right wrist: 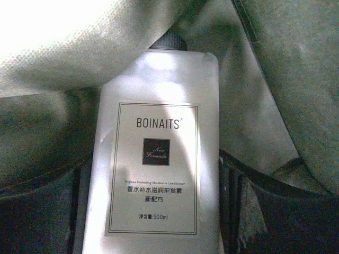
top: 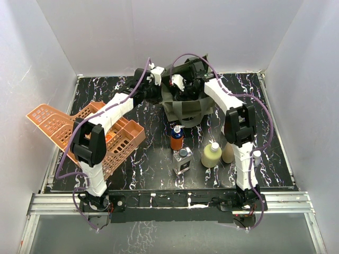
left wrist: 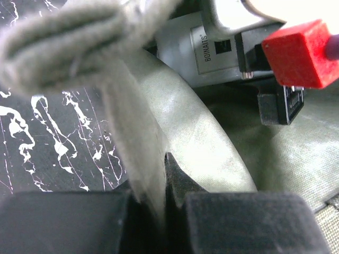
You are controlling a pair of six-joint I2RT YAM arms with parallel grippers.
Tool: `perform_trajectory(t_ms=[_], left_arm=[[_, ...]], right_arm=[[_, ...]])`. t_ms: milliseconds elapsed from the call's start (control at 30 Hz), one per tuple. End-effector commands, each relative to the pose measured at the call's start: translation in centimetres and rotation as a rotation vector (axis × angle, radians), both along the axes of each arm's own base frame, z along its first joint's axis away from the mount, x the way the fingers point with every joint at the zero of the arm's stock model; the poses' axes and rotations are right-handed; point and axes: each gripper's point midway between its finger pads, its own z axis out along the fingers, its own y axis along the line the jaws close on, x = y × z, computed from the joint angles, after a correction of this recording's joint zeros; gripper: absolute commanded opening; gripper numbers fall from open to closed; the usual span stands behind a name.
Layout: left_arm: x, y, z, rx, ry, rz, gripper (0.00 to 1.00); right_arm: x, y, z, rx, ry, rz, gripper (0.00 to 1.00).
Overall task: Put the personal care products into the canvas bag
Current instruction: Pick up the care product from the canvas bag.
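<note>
The olive-green canvas bag (top: 186, 106) stands at the back middle of the table. My left gripper (top: 157, 79) is at its left rim; in the left wrist view the gripper (left wrist: 158, 197) is shut on the bag's grey strap handle (left wrist: 132, 153). My right gripper (top: 181, 85) reaches into the bag's mouth, shut on a clear bottle with a black cap (right wrist: 156, 159) whose label reads BOINAITS, with bag fabric (right wrist: 265, 79) around it. That bottle also shows in the left wrist view (left wrist: 212, 47). On the table stand an orange bottle with a blue top (top: 176, 138), a square clear bottle (top: 183, 161), a yellow-green pump bottle (top: 211, 155), a tan bottle (top: 228, 153) and a small white bottle (top: 257, 156).
One orange lattice basket lies at the left, under my left arm (top: 123, 142), with one side tilted outward. White walls close in the table on three sides. My right arm's forearm (top: 239, 127) stands over the tan and white bottles.
</note>
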Motion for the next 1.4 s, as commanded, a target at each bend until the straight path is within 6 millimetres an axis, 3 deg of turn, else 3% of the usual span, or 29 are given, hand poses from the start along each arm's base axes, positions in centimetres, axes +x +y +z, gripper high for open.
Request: perform_trajectory(t_ms=[0, 367, 800, 1367], left_arm=[[2.1, 0.2, 2.0, -0.014, -0.067, 0.057, 0.0], [1.4, -0.2, 0.4, 0.025, -0.062, 0.062, 0.0], [0.9, -0.1, -1.0, 0.038, -0.033, 0.075, 0.0], [1.4, -0.3, -1.4, 0.035, -0.025, 0.085, 0.0]], right_arm=[[0.5, 3.2, 9.9, 0.144, -0.221, 0.017, 0.08], [1.2, 4.6, 13.1, 0.168, -0.302, -0.074, 0.08], [2.4, 3.6, 16.3, 0.157, -0.394, -0.14, 0.08], [2.3, 2.2, 23.1, 0.194, -0.538, -0.198, 0.08]])
